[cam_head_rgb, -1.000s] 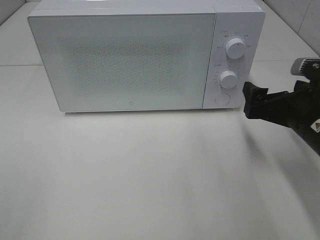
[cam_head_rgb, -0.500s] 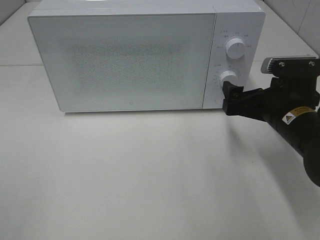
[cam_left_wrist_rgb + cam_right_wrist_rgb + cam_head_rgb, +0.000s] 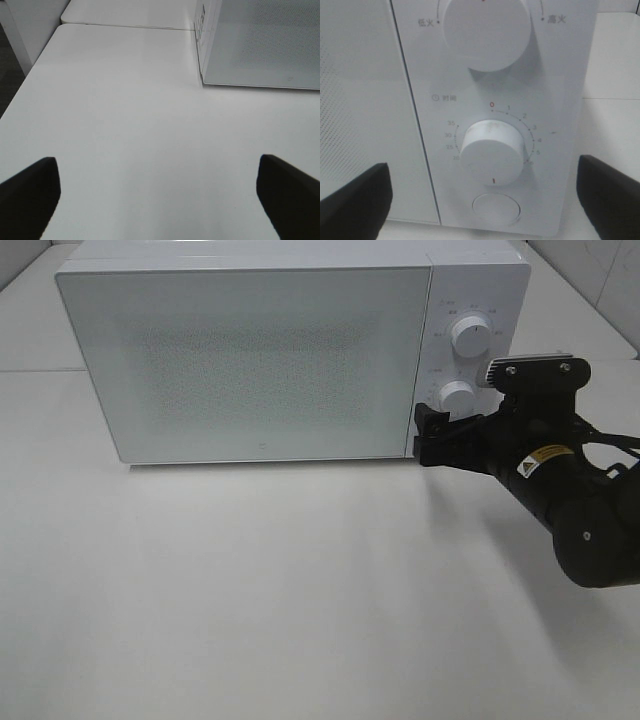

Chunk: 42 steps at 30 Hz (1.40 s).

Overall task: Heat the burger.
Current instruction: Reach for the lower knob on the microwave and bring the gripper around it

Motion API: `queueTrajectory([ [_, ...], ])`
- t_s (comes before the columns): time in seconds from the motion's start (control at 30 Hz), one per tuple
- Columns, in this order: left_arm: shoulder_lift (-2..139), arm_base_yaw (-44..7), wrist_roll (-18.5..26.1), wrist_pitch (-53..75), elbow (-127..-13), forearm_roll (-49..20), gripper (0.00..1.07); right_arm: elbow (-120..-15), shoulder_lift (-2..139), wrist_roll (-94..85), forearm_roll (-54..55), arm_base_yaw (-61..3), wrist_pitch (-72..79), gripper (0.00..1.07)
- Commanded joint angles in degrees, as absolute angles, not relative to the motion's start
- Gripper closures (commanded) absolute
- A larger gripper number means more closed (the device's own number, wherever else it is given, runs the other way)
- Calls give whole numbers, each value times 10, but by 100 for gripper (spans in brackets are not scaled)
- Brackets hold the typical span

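Note:
The burger is not visible in any view. The white microwave (image 3: 250, 350) stands at the back of the table with its door closed. My right gripper (image 3: 430, 436) is open, right in front of the bottom of the control panel, by the door's edge. In the right wrist view its two fingers flank the timer knob (image 3: 492, 150) and the round button (image 3: 495, 209), with the upper knob (image 3: 485, 30) above them. Nothing is held by the right gripper (image 3: 482, 200). My left gripper (image 3: 160, 200) is open and empty above the bare table, off the microwave's (image 3: 260, 45) left front corner.
The white table (image 3: 280, 580) stretches out in front of the microwave. In the exterior view the upper knob (image 3: 470, 335) and timer knob (image 3: 457, 397) show above the right arm. A second tabletop joins behind, and the table's left edge (image 3: 30, 80) drops to a dark floor.
My right arm has swung left from the table's right side to the microwave's control panel, its gripper staying open. The microwave door has stayed closed.

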<state>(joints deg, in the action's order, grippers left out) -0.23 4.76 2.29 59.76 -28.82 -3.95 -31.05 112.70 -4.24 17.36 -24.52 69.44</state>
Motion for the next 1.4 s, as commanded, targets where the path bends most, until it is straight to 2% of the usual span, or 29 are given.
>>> queueTrajectory([
  [0.03,-13,45,18,594,-286,-41,6,-326,1134,-45,167,-247,769,11],
  [1.1,-13,45,18,594,-286,-41,6,-372,1169,-71,180,-246,765,14],
  [1.4,-13,45,18,594,-286,-41,6,-374,1169,-71,180,-246,765,27],
])
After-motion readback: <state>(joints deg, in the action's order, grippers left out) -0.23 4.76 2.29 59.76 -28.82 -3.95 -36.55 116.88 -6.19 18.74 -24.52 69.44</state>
